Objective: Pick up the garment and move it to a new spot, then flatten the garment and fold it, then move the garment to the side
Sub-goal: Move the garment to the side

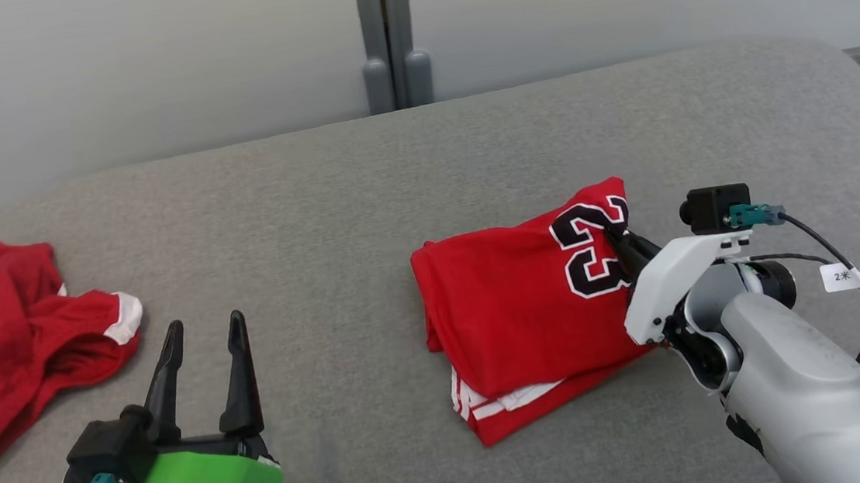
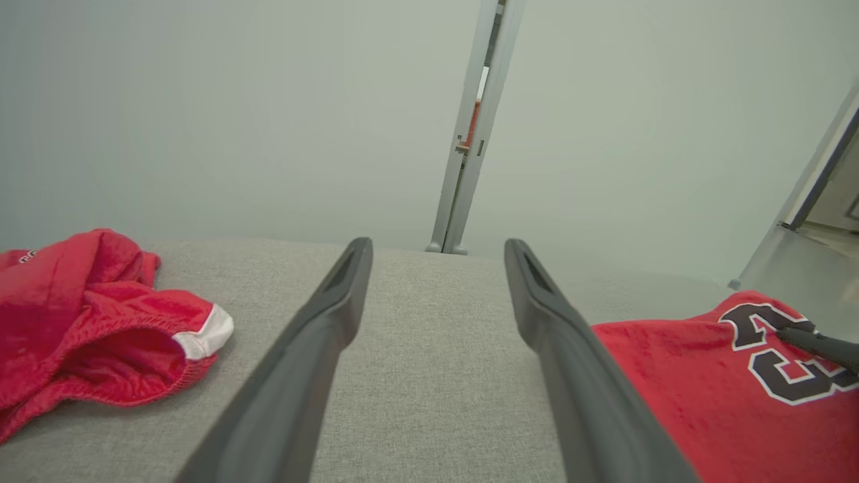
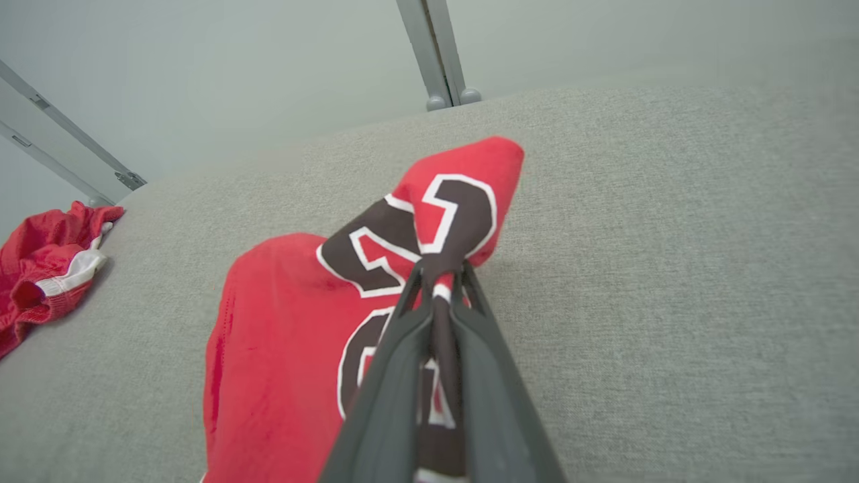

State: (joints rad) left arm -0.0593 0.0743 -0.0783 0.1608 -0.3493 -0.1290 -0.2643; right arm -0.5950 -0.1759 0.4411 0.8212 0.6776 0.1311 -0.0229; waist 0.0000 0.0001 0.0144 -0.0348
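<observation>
Firmly, the right pincer [image 1: 617,241] clamps the jersey [image 1: 506,305] at its two o'clock corner; the left pincer [image 1: 204,323], at eight o'clock, stands wide and empty.

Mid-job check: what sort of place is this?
Likely a partitioned test bay: a padded grey fabric surface, plain pale panels joined by a grey post behind it, and a folded jersey and a crumpled red garment laid out.

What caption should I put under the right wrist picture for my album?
Right gripper pinches the folded red jersey at its number 23; another red garment lies crumpled beyond.
</observation>
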